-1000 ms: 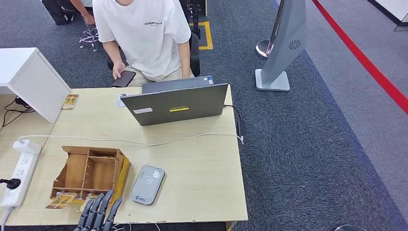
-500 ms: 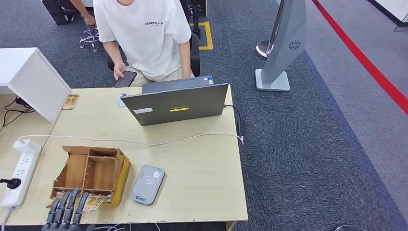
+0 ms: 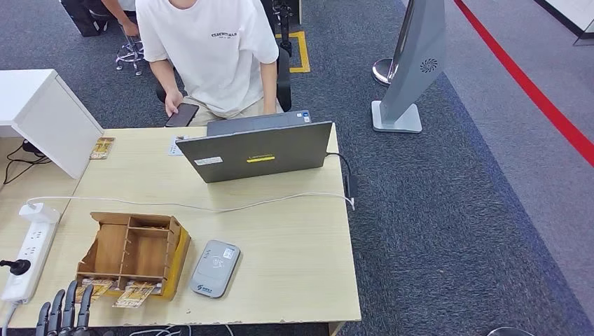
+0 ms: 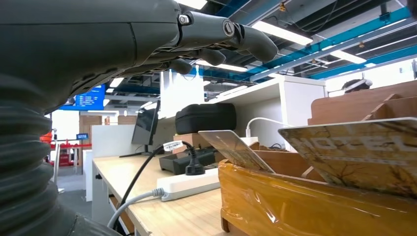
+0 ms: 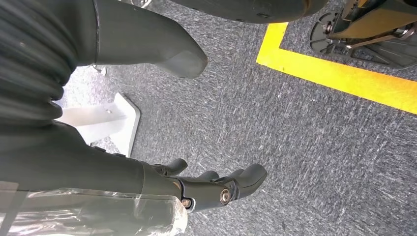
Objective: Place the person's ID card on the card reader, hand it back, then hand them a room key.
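Since a second ago the left hand [image 3: 64, 316] has slid leftward along the near edge of the bench [image 3: 294, 259], from in front of the wooden card box [image 3: 133, 252] to the corner just below the power strip [image 3: 29, 255].

From the head view, its dark fingers point up over the bench edge, slightly spread, with nothing between them. Two room key cards [image 3: 115, 290] lie at the box's near side, just beside the fingers but apart from them. The grey card reader [image 3: 215, 268] sits to the right of the box with no card on it. Behind it stands a laptop [image 3: 256, 150], and beyond the bench a person in a white shirt [image 3: 210, 49] holds a dark phone [image 3: 183, 114]. A small card [image 3: 102, 147] lies near the far left of the bench; whether it is the ID card cannot be told.

At the left wrist, the left hand [image 4: 196, 37] hangs open with fingers loosely curved over the bench, the key cards [image 4: 359, 147] propped in the box close by.

At the right wrist, the right hand [image 5: 211, 184] hangs over grey carpet [image 5: 305, 147], fingers gently curled and apart, holding nothing.
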